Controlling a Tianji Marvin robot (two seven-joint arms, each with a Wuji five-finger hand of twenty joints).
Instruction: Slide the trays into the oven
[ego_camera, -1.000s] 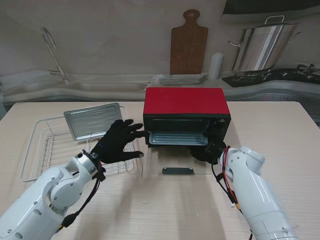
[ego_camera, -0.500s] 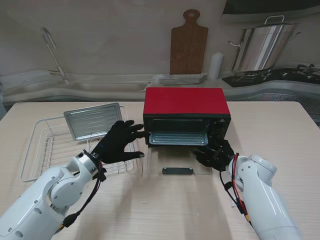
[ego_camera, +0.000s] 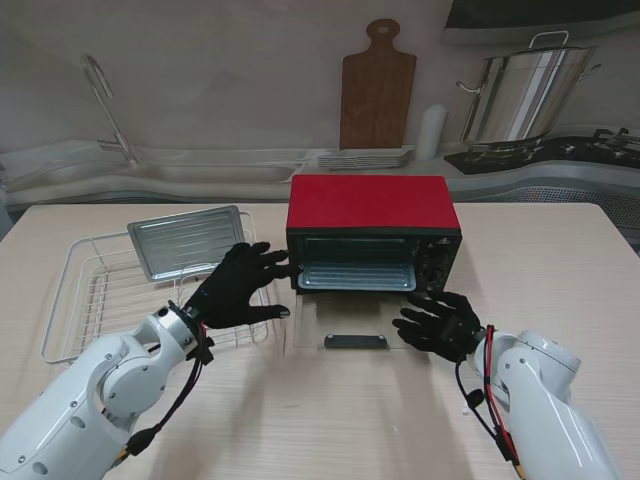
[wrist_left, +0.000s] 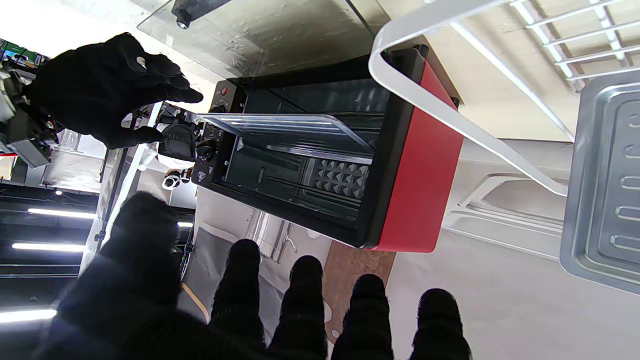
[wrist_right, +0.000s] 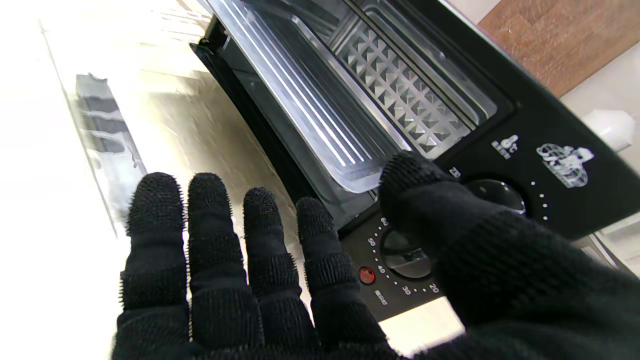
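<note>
The red oven (ego_camera: 372, 232) sits mid-table with its mouth facing the robot and its glass door (ego_camera: 352, 322) folded flat onto the tabletop, so the way in is unblocked across the whole width. One metal tray (ego_camera: 355, 276) already lies in the cavity, long side running left to right, its front lip sticking out past the opening. The right hand (ego_camera: 438, 324) hovers over the door's right edge, near the control panel, fingers spread, holding nothing. The left hand (ego_camera: 240, 285) is likewise splayed and empty, its fingertips just beside the oven's left front corner, above the right rim of the white wire rack (ego_camera: 70, 315). The second tray (ego_camera: 187, 240) rests tilted on that rack's far side, long axis left to right, well clear of both hands. There is bare table on both sides of the oven.
</note>
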